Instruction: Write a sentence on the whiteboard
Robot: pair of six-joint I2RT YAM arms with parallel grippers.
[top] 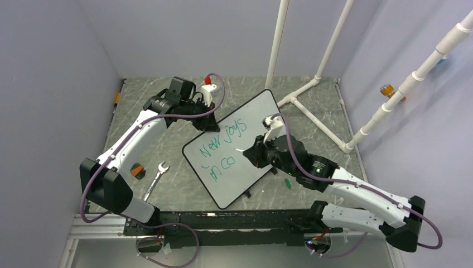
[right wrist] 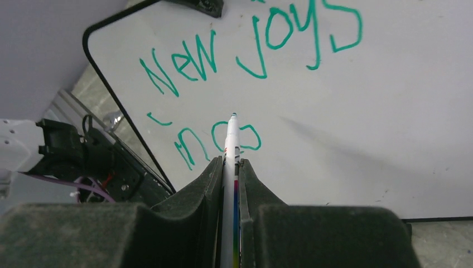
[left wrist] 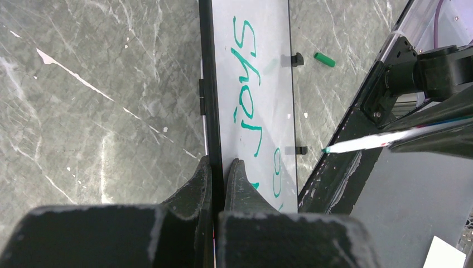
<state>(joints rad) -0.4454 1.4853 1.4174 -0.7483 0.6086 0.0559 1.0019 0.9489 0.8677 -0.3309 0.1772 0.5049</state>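
Grey table [top: 240,92]: our left gripper [left wrist: 218,162] clamped the whiteboard [top: 251,123] by its far edge, our right gripper [right wrist: 231,162] pinched a marker [right wrist: 231,134].

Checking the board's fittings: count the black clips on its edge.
2, both on the whiteboard edge opposite the left hand: farther clip, nearer clip. Others may be hidden.

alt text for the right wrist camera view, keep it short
A white marker clamped between the black jaws of the right gripper points its green tip at a whiteboard. Green handwriting on the board reads "New joys", with "inco" on the line below, where the tip sits.
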